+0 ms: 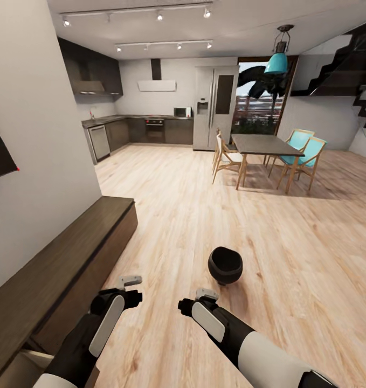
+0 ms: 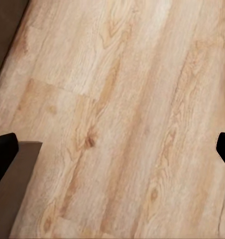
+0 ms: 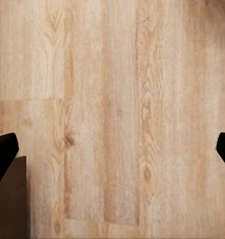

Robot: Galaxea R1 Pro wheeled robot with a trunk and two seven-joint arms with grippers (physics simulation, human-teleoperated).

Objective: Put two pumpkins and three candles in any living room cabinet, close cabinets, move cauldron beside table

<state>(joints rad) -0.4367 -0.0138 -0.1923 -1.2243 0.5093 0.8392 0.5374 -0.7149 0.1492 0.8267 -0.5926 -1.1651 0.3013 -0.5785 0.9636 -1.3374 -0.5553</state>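
Note:
The black round cauldron (image 1: 225, 265) stands on the wood floor just ahead of my right gripper (image 1: 205, 295). Along the left wall runs the long dark brown cabinet (image 1: 64, 264), and a pale drawer interior (image 1: 18, 366) shows open at its near end. My left gripper (image 1: 131, 283) hovers over the floor beside the cabinet front. In both wrist views the dark fingertips (image 2: 3, 152) (image 3: 3, 152) sit far apart over bare planks, so both grippers are open and hold nothing. A dark edge of the cabinet (image 2: 5, 30) shows in the left wrist view. The pumpkins and candles are out of view.
A dining table (image 1: 269, 144) with wooden and teal chairs (image 1: 306, 153) stands at the far right. Behind it are a grey fridge (image 1: 215, 108) and dark kitchen units (image 1: 150, 129). Stairs (image 1: 360, 70) rise at the right. Open wood floor (image 1: 193, 205) lies between.

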